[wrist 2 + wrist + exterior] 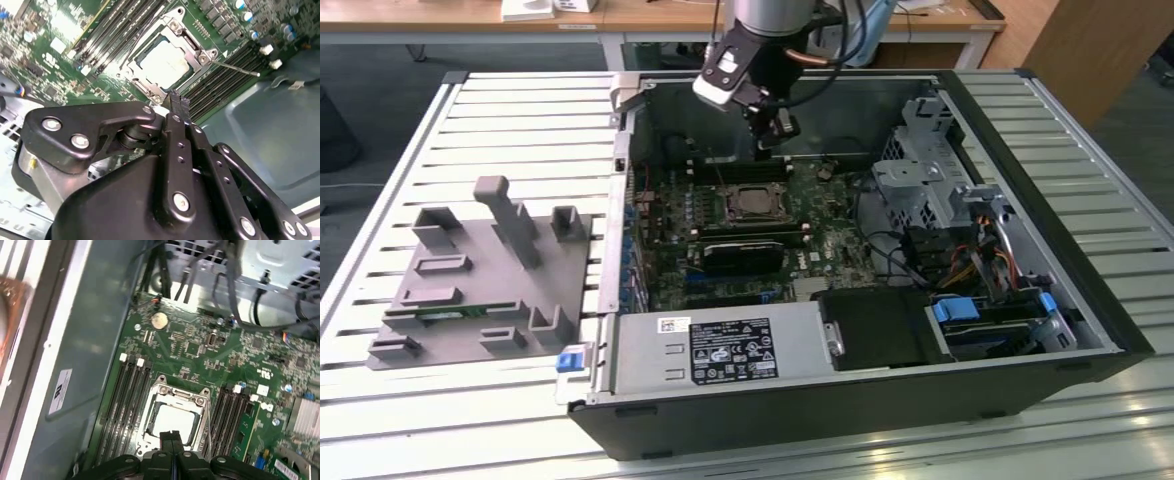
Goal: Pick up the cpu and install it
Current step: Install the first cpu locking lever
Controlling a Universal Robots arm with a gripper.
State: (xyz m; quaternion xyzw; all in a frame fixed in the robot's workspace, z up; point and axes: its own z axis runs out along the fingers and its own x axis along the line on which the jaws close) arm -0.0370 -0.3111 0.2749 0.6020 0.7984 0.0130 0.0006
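Observation:
The cpu lies flat in its socket on the green motherboard, silvery top up, inside the open metal socket frame. It also appears in both wrist views, cpu and cpu. My gripper hangs inside the computer case, a little above the board and toward the case's back wall from the socket. Its black fingers are pressed together with nothing between them, and the fingertips hover just beside the socket frame.
The open computer case lies on a slatted white table. A thin socket lever sticks out over the memory slots. A drive cage and cables fill the exterior view's right; a grey fixture tray sits at its left.

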